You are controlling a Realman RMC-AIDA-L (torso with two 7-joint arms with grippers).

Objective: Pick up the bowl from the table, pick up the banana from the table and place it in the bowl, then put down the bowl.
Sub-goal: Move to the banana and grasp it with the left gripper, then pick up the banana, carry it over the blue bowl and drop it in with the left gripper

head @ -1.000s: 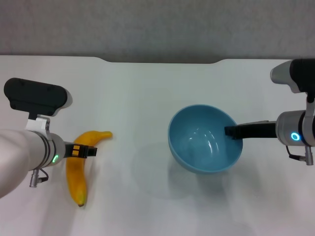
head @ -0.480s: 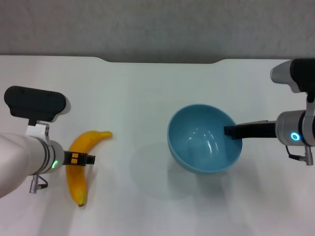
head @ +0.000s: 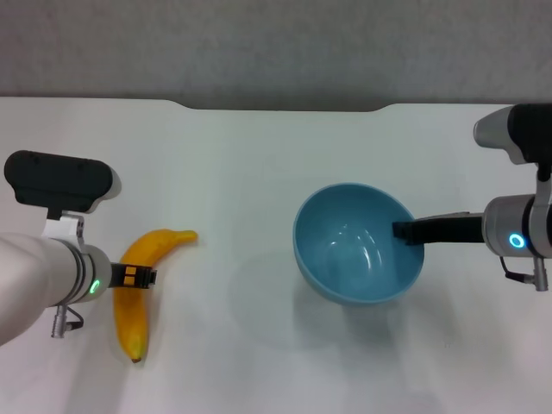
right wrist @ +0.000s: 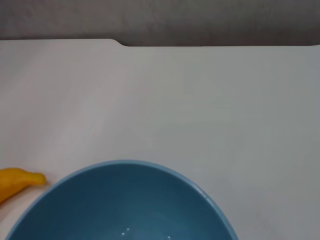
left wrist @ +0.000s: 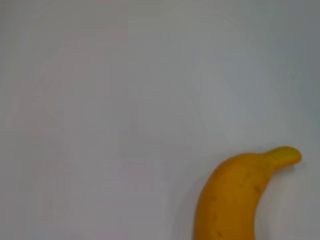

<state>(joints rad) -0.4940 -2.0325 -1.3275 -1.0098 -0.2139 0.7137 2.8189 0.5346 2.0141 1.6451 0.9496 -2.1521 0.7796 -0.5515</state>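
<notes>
The yellow-orange banana [head: 138, 302] lies on the white table [head: 241, 164] at the left. My left gripper [head: 133, 277] sits across its middle, fingers still closing. The left wrist view shows the banana's stem end [left wrist: 235, 195] on the tabletop. The light-blue bowl [head: 358, 246] is at the right, tilted and held above the table, with its shadow beneath. My right gripper [head: 402, 230] is shut on the bowl's right rim. The right wrist view shows the bowl's inside [right wrist: 120, 205] and the banana's tip [right wrist: 17, 181].
The table's far edge has a shallow notch [head: 285, 108], with a grey wall behind it. Bare tabletop [head: 233, 285] lies between the banana and the bowl.
My left gripper has moved down onto the banana's middle and its fingers have narrowed. The banana's lower end has shifted slightly left. The bowl and right arm have stayed still.
</notes>
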